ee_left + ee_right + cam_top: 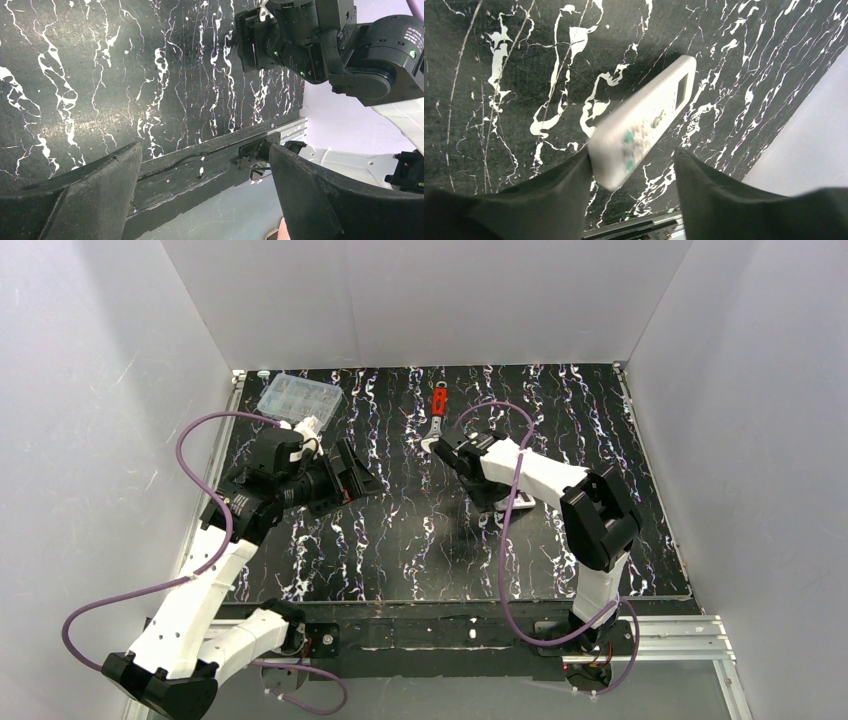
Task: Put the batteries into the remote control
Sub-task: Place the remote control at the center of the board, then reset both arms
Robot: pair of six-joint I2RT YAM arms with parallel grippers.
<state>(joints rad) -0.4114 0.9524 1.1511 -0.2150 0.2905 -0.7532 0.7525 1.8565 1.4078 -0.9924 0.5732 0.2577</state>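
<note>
Right gripper (631, 155) spread, straddling remote (651, 112) end, one finger touching it; left gripper (205, 150) hovering spread over table (100, 75), left side.

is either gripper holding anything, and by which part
Left gripper: empty. Right gripper: the remote control has its button end between the fingers, touching one, clear of the other, so no firm hold shows.

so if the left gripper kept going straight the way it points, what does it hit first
Most likely the table, close to its near-edge rail. Nothing lies between the open fingers. Depth is hard to judge.
</note>
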